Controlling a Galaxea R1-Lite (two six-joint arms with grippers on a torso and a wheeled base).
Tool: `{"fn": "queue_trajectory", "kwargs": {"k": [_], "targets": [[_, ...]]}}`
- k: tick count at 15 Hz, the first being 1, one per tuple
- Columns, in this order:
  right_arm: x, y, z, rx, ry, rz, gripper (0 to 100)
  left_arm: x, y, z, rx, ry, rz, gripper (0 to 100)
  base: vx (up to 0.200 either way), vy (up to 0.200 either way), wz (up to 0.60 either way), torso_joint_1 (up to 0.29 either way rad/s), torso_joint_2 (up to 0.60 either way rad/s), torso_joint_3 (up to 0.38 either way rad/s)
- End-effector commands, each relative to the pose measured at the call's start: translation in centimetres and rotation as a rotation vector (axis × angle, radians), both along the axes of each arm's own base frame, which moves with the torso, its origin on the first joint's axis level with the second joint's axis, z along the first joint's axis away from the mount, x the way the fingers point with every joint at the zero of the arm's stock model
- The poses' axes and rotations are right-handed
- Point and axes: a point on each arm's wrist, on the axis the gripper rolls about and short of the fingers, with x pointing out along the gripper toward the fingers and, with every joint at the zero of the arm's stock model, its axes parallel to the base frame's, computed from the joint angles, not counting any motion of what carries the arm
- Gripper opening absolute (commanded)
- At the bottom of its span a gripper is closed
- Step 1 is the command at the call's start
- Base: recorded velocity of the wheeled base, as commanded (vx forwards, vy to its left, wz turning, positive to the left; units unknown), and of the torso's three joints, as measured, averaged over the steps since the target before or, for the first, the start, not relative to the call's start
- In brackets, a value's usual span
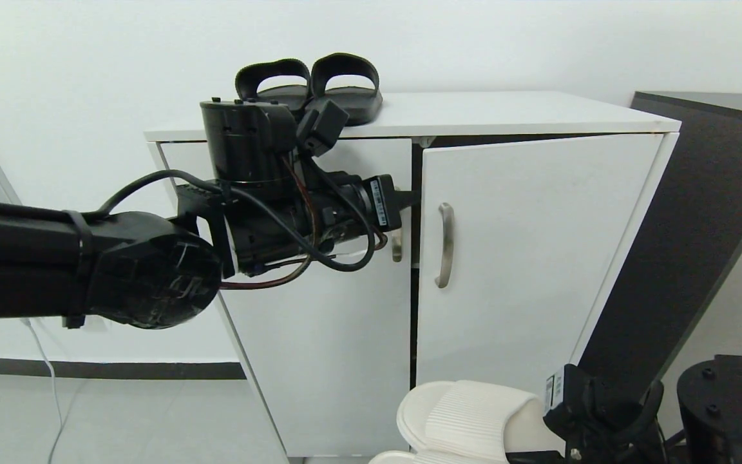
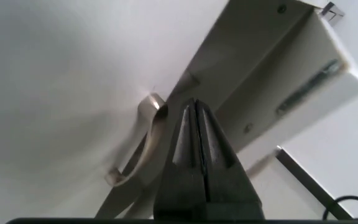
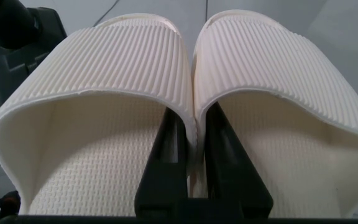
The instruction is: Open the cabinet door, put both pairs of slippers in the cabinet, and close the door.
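Handle (image 1: 397,248) of left door (image 1: 319,335) – upright bar, just below left tool (image 2: 196,115), which sits pinched together, empty, tip at gap between doors. Left arm nearer, so pull looks its job. Right tool (image 3: 193,134) low – clamping white slippers (image 1: 467,412); black slippers (image 1: 310,87) on cabinet top (image 1: 506,106).

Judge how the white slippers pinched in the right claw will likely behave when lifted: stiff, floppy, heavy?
The white slippers look like thick moulded foam, so they are probably light and fairly stiff, flexing little. The right claw pinches only their adjoining inner strap walls, so they may sag or swing outward. Their ribbed, textured surfaces suggest little slipping.
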Motion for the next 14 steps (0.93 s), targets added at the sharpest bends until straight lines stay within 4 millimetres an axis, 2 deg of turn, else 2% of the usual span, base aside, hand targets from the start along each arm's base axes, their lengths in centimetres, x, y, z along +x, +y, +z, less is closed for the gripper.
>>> {"fn": "queue_trajectory", "kwargs": {"k": [1,4,9,11,12,13,14], "targets": [[-0.1,0.1,-0.1,-0.003,0.003,0.007,0,0.7,-0.5,-0.6,0.006,0.009,-0.006,0,0.0,0.0,0.0,0.0,0.0,0.0],[-0.3,0.1,-0.3,-0.011,0.008,0.014,0,1.5,-1.0,-1.1,-0.016,-0.024,0.006,0,0.0,0.0,0.0,0.0,0.0,0.0],[-0.8,0.4,-0.5,-0.018,0.013,0.042,0,1.4,-1.4,-1.4,-0.016,-0.019,-0.006,0,-0.2,0.0,0.0,0.001,0.0,0.001],[-1.5,0.3,-0.7,-0.025,0.017,0.071,0,0.0,-2.8,-1.4,-0.014,-0.017,-0.06,0,-0.2,0.0,0.0,0.0,0.0,0.005],[-1.9,0.4,-0.9,-0.031,0.021,0.086,0,-1.6,-4.5,-1.7,-0.006,-0.013,-0.125,0,-0.2,0.0,0.0,0.007,0.0,0.002],[-1.9,0.4,-0.9,-0.03,0.02,0.091,0,-2.3,-5.2,-1.8,-0.003,-0.012,-0.149,0,-0.2,0.0,0.0,0.002,0.01,0.007],[-2.3,0.4,-1.2,-0.04,0.024,0.105,0,-4.6,-7.3,-1.8,-0.005,-0.018,-0.234,0,-0.2,0.0,0.0,-0.002,0.0,0.007]]}}
